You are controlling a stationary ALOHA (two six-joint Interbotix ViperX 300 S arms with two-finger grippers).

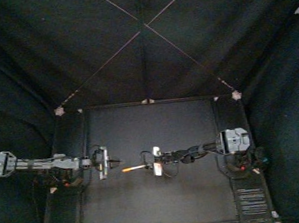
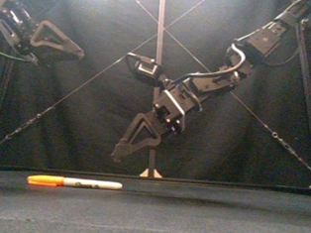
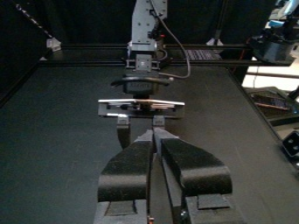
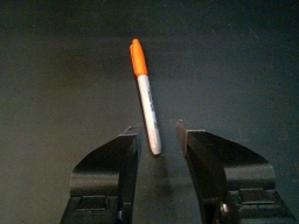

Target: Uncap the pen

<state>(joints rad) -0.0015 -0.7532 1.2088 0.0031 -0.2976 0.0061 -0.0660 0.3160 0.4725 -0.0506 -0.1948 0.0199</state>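
Pen [image 4: 142, 87] lay on table [image 1: 189, 202], clear of edges; we judged it light, stiff, slick: grip barrel [image 4: 146, 112]. Right claw [image 4: 159, 133] open, empty above it; left claw [image 3: 156, 133] shut, empty.

High camera looks down on the tabletop [image 1: 148, 199], tipped toward the back. Front camera sits low at the front edge, looking level. Left wrist camera faces the right arm [image 3: 142, 44]. Right wrist camera hangs close over the pen [image 4: 142, 92], which top and front also catch.

The left arm [image 1: 43, 163] and right arm [image 1: 197, 153] are black and jointed. The right gripper [image 4: 158, 136] has black jaws under a silver cross-plate [image 3: 142, 107].
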